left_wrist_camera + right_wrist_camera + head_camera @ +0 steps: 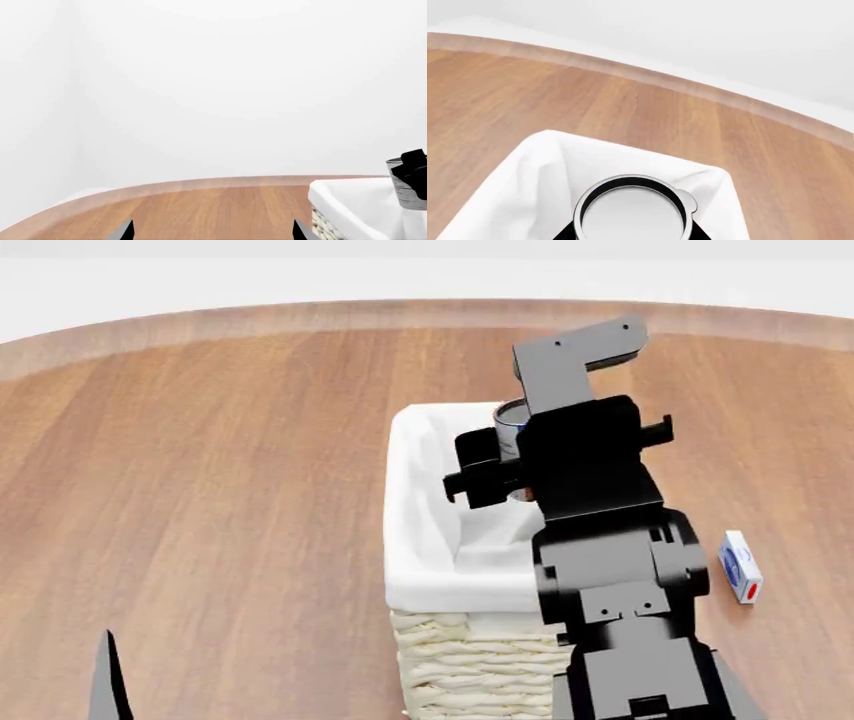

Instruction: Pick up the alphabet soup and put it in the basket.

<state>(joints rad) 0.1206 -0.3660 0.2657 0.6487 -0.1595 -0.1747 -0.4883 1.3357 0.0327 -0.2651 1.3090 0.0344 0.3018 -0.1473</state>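
A: Soup (630, 214)?
B: Pinched in the right tool (505, 472), held above the basket (416, 570), toward its far end (white top faces the wrist camera, liner right below).
A: Left tool (212, 231)?
B: Spread, two tips wide apart, low over bare worktop (214, 470) left of the basket, nothing between them.
A: Anything else?
B: Small blue-white box (741, 566) lying on the worktop right of the basket, well apart from it.
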